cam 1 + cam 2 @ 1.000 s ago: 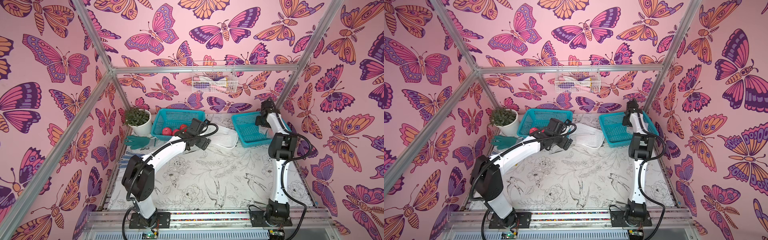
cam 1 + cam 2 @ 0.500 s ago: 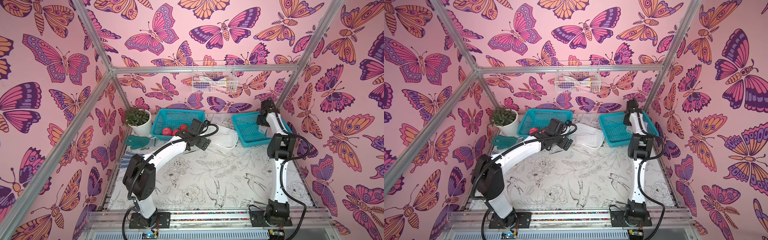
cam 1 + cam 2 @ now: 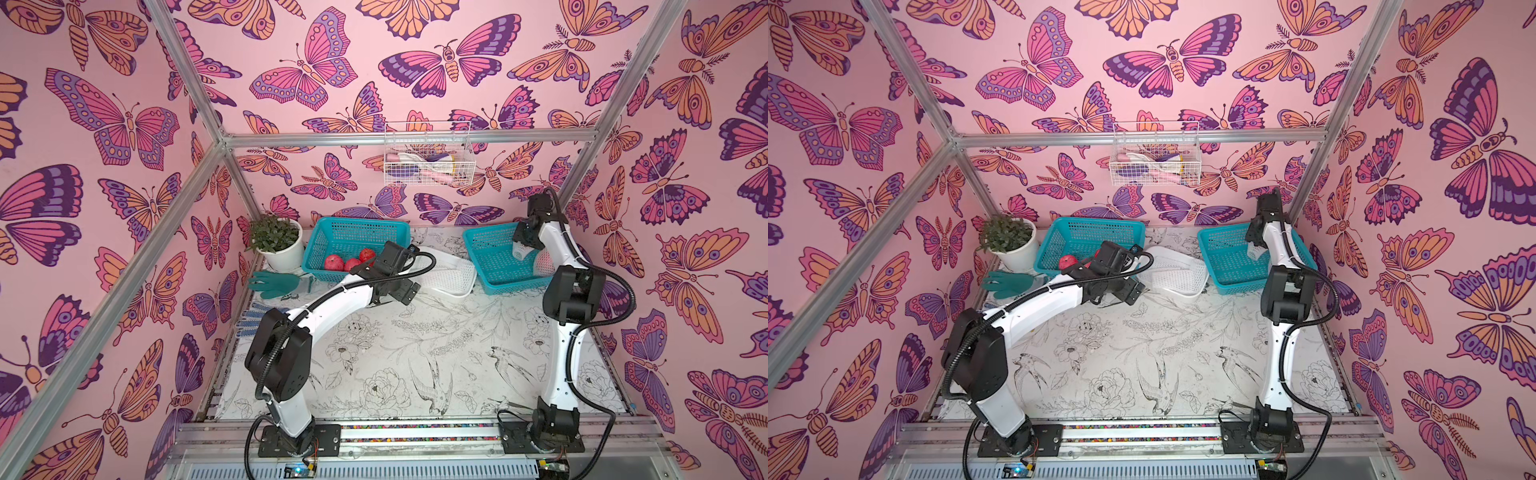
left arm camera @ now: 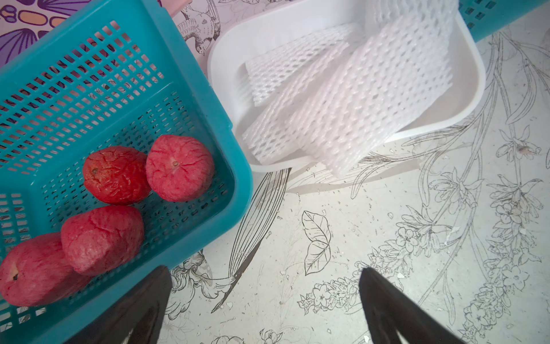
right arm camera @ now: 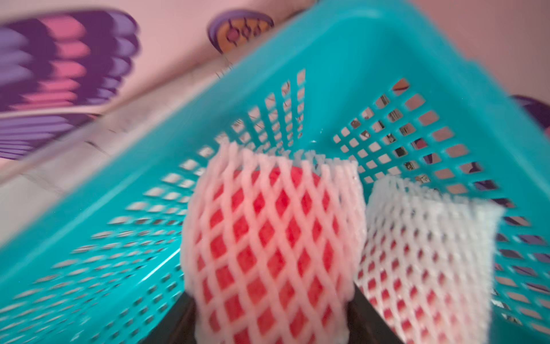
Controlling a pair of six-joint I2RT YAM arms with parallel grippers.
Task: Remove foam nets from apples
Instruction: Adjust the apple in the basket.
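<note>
So, seen from the top, the left basket [image 3: 357, 232] sits around 11 o'clock on the surface [image 3: 415, 357]. The right basket [image 3: 494, 270] is around 1 o'clock, and a white tub [image 3: 459, 293] sits at 12 between them, just beside the left one.

The right hand [image 5: 270, 324] is down inside the right basket, pinching a netted apple [image 5: 268, 238] between its two dark fingers. Red shows through the white diamond mesh. That wrist view is pretty blurry, but the apple looks sharper than the basket wall behind it. A second netted apple [image 5: 425, 262] sits just beside the first. In a top view it's at the basket's 3 o'clock side, partly hidden by the arm.

The left hand [image 4: 264, 269] is spread wide with nothing between its fingers. It hangs over bare surface just off the left basket's near corner, about 4 o'clock of that basket. Four bare apples [image 4: 178, 168] with wrinkly skin lie bunched together at that basket's 6 o'clock end. Flat empty nets [image 4: 372, 98] are stacked in the tub, one poking out over its rim.
</note>
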